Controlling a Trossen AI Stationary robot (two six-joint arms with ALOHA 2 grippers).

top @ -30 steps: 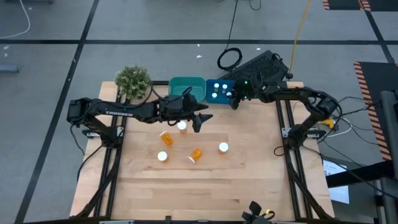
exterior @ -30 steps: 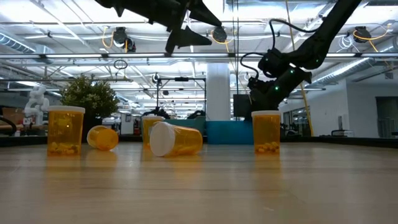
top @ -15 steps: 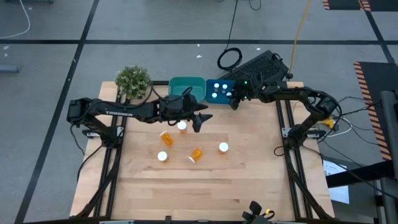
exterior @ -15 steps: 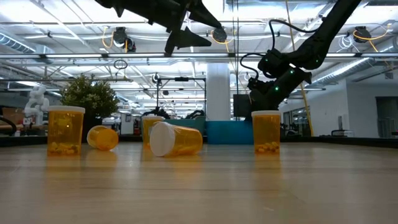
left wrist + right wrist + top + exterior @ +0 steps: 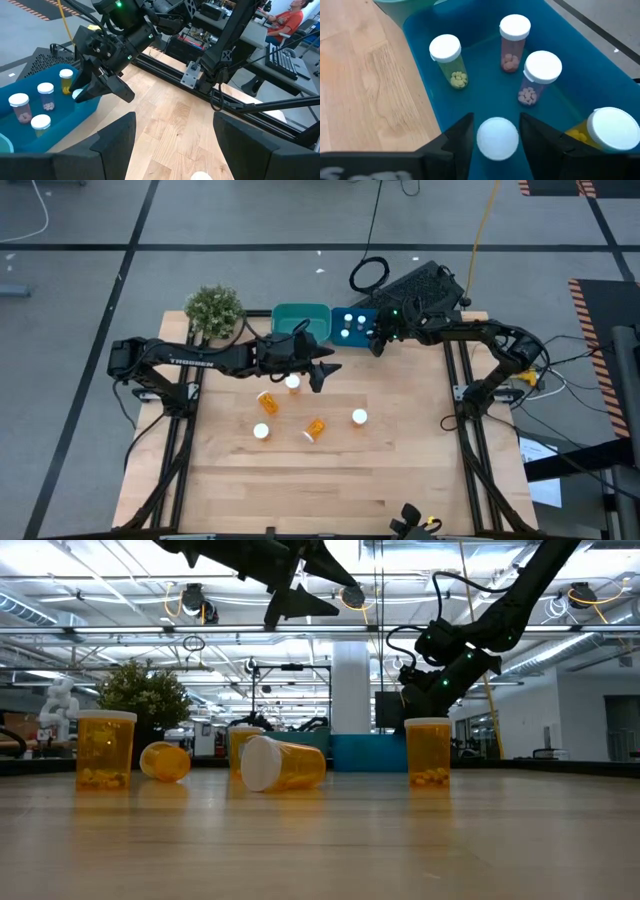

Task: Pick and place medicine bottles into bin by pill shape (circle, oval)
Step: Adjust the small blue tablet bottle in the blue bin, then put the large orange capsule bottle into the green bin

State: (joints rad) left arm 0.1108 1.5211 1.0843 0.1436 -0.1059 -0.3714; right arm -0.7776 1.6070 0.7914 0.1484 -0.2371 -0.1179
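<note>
High view: I count five bottles [image 5: 314,428] on the desk [image 5: 400,470], a teal bin [image 5: 300,320] and blue bin [image 5: 350,326] at back, plant [image 5: 213,310] beside.

Left wrist: left hand [image 5: 172,135] wide, empty.

Right wrist: right hand [image 5: 496,136] letting go of a bottle [image 5: 497,138] in the blue bin, four other bottles inside.

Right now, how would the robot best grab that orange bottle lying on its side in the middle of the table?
Probably from straight above, fingers closing across the lying bottle's round orange body, midway along. It lies flat with its white cap toward the table's near edge, so the sides are free. The open left gripper hovers nearest.
</note>
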